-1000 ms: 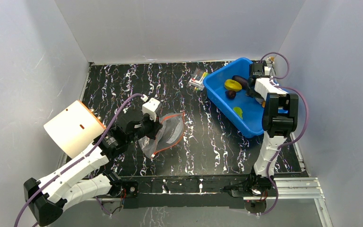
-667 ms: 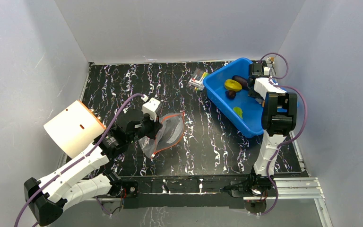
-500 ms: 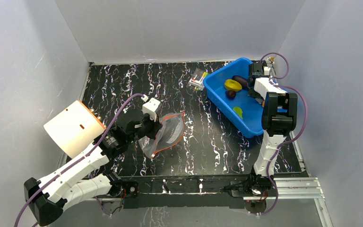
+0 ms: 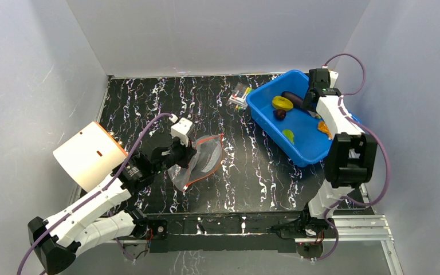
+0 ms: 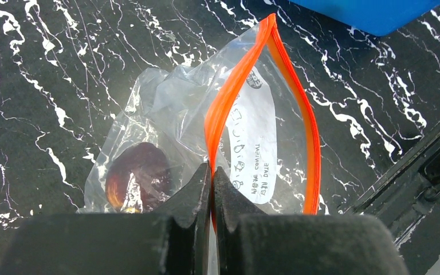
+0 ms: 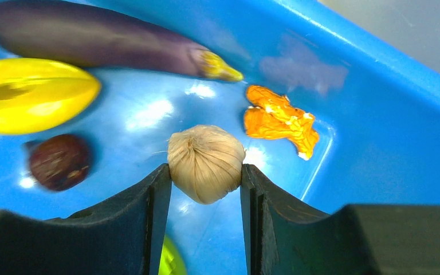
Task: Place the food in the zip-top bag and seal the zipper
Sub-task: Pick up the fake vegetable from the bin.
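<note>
R pincer (image 6: 205, 175) pinches beige garlic piece (image 6: 206, 157) at its widest: light, rigid, round, prob slippery. L pincer (image 5: 212, 172) clamps zipper (image 5: 235, 94) of zip-top bag (image 5: 166, 109); floppy film, so grip rim only.

The clear zip-top bag (image 5: 166, 109) lay on the desk (image 5: 63, 57), zipper (image 5: 233, 86) gaping, dark-red food (image 5: 137, 175) inside; a beige garlic (image 6: 206, 163) sat pinched between jaws.

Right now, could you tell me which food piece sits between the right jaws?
The beige garlic bulb; most of the rest lie loose in the blue bin.

Beige garlic (image 6: 206, 163), blue bin (image 6: 378, 114), red-orange zipper (image 5: 229, 106).
</note>
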Available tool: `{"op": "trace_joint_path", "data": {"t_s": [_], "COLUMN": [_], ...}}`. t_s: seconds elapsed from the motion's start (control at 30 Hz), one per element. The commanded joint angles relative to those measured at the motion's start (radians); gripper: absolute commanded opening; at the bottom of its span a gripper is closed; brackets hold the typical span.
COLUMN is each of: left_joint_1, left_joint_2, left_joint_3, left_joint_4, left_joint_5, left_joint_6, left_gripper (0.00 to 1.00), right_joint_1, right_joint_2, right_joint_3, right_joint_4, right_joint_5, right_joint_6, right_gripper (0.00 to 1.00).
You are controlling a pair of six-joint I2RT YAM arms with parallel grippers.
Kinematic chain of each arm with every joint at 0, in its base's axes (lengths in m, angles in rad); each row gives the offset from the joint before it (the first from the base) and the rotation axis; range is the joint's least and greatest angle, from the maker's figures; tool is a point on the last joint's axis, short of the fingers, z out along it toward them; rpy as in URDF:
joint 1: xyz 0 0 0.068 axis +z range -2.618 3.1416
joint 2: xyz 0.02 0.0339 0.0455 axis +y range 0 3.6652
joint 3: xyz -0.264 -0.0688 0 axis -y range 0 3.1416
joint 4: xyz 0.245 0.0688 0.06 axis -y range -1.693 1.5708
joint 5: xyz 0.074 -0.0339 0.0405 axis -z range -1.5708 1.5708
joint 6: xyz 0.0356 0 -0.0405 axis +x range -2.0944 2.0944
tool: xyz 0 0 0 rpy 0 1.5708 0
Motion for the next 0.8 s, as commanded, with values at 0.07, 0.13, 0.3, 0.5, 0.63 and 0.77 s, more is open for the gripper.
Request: {"op": "trace_joint_path", "data": {"t_s": [0.07,0.13,0.3,0.5,0.63,0.77], "left_joint_1": [0.003,0.003,0.004,0.004,0.004,0.004], "left_joint_2": [0.038,0.077,0.152,0.211,0.232,0.238], "left_joint_3": [0.053,0.094,0.192,0.253,0.233,0.191], "left_joint_4": [0.049,0.042,0.057,0.151,0.148,0.109], "left_joint_5": [-0.062,-0.106,-0.257,-0.482,-0.466,-0.322], "left_joint_6": [-0.021,-0.008,0.076,0.193,0.185,0.077], "left_gripper": [0.0,0.0,0.0,0.0,0.0,0.0], "right_joint_1": [0.041,0.053,0.14,0.326,0.41,0.486], "right_joint_2": [-0.189,-0.231,-0.33,-0.458,-0.515,-0.554], "right_joint_3": [-0.022,-0.027,-0.039,-0.146,-0.213,-0.264], "right_joint_4": [0.002,-0.006,-0.005,0.095,0.16,0.202], "right_joint_5": [-0.183,-0.219,-0.318,-0.41,-0.507,-0.557], "right_joint_6": [0.044,0.046,0.081,0.196,0.277,0.333], "right_gripper": [0.29,0.29,0.29,0.29,0.29,0.29]}}
